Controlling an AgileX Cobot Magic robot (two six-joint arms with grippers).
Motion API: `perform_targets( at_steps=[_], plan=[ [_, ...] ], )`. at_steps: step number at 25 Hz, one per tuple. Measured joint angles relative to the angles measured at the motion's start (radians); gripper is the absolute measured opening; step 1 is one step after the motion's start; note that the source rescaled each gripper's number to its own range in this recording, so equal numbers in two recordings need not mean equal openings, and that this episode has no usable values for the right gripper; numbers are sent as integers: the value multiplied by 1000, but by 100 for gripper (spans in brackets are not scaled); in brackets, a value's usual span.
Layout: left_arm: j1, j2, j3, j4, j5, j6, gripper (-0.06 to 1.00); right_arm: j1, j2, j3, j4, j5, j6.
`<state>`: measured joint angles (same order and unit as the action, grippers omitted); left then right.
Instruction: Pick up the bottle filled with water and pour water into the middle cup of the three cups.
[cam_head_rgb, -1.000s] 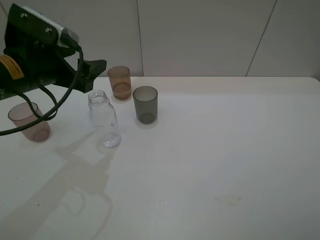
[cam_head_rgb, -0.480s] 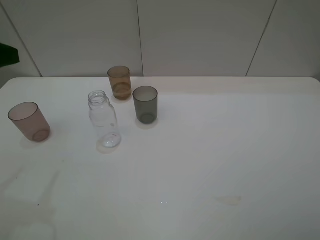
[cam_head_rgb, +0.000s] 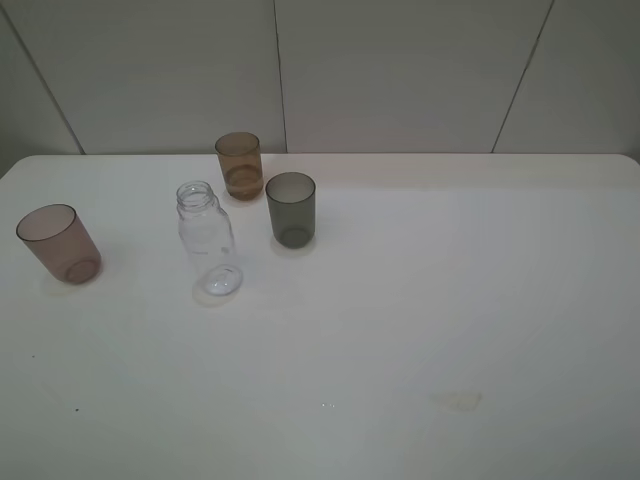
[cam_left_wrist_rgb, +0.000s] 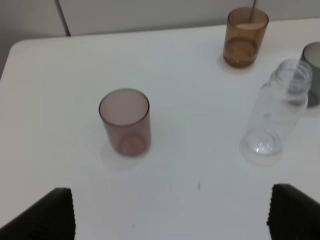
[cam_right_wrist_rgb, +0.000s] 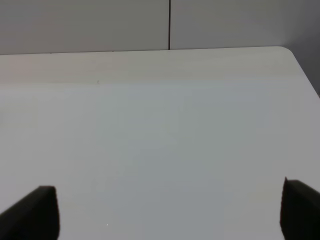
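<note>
The clear, capless bottle (cam_head_rgb: 208, 240) (cam_left_wrist_rgb: 277, 112) stands upright on the white table (cam_head_rgb: 420, 300), left of centre. The amber middle cup (cam_head_rgb: 239, 165) (cam_left_wrist_rgb: 245, 36) stands behind it, the dark grey cup (cam_head_rgb: 290, 208) (cam_left_wrist_rgb: 312, 70) to its right, and the pinkish-brown cup (cam_head_rgb: 58, 243) (cam_left_wrist_rgb: 125, 121) far left. Neither arm shows in the exterior high view. In the left wrist view my left gripper (cam_left_wrist_rgb: 170, 212) is open, well back from the pinkish cup and the bottle, holding nothing. My right gripper (cam_right_wrist_rgb: 167, 212) is open over bare table.
A pale wall with panel seams runs behind the table (cam_right_wrist_rgb: 170, 125). The table's rounded far right corner (cam_right_wrist_rgb: 287, 50) shows in the right wrist view. A faint stain (cam_head_rgb: 455, 400) marks the front right of the tabletop.
The left arm, which hung over the table's left side a second ago, has drawn back out of the exterior high view. The bottle and cups have not moved.
</note>
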<state>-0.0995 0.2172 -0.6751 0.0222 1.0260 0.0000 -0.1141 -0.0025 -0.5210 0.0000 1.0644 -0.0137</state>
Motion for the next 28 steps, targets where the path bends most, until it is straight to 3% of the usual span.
perform_targets(
  at_steps=[3,7,16,28],
  plan=[
    [0,-90,0,0,82,0,97,0,0,0,0,0,0],
    [0,-207,30,0,103,0,97,0,0,0,0,0,0],
    [0,-224,158,-34,65,0,97,0,0,0,0,0,0],
    [0,-224,169,-34,39,0,97,0,0,0,0,0,0]
  ],
)
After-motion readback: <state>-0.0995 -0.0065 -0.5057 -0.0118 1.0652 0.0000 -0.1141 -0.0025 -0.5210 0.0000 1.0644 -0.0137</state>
